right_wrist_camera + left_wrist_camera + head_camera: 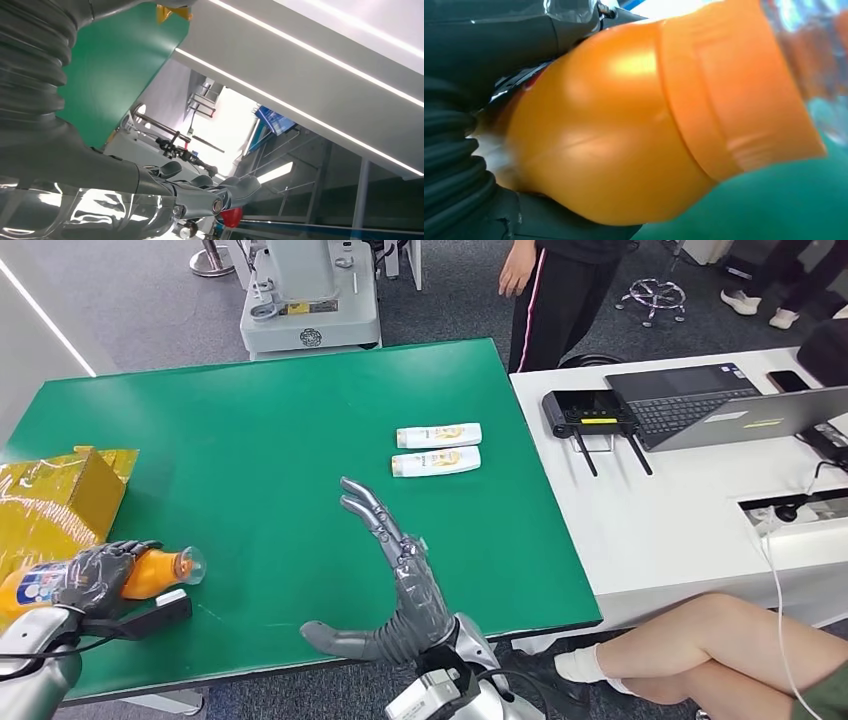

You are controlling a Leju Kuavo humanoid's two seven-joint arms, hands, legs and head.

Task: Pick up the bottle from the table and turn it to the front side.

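Head view: we note the green tabletop [260,430] as the largest item. At its left edge sits a yellow cardboard box [60,495] wrapped in clear film; we cannot tell its contents. Our right hand [385,585] hovers above the near edge, fingers spread, holding nothing. Our left hand [95,575] grips the orange bottle [150,573] lying sideways, cap toward centre, just beside the box. Two white bottles [437,449] lie side by side further right.

Beyond the right hand [395,575] lies bare green desk [260,430], up to two white bottles [437,449] ahead. A yellow box [62,495] crowds the left hand [95,575].
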